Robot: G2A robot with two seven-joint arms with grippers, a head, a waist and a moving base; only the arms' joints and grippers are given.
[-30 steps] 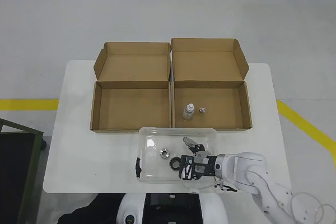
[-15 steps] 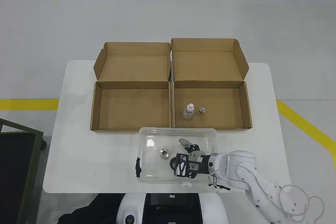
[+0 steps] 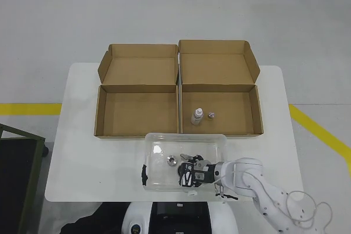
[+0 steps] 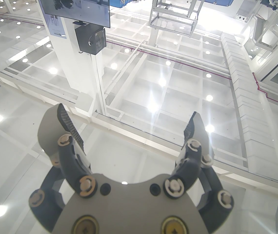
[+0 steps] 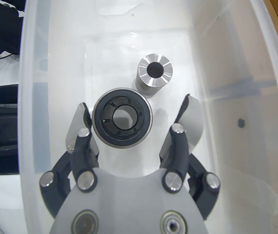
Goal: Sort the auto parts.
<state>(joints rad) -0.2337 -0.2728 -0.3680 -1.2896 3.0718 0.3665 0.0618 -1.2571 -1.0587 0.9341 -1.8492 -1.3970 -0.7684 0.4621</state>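
The right gripper (image 5: 136, 103) is down inside the tub (image 5: 226, 49), low over the floor. Its jaws are spread wide and hold nothing yet. The ring (image 5: 122, 103) lies flat on the tub floor between them. One finger (image 5: 84, 113) is right up against the ring and the other is apart from it. I think the jaws are this wide so they can go around the ring and then squeeze it.

A metal tube (image 5: 151, 87) stands upright just past the ring, almost touching it. It sits beyond the fingertips, so a squeeze should miss it, but it is close.

Two boxes wait on the far side of the tub. One box (image 3: 137, 114) has nothing in it. The other box (image 3: 245, 114) has a bottle (image 3: 197, 115) and a small bit (image 3: 210, 115).

The left gripper (image 4: 128, 113) points up at the ceiling with its jaws wide and bare. It looks parked out of the way.
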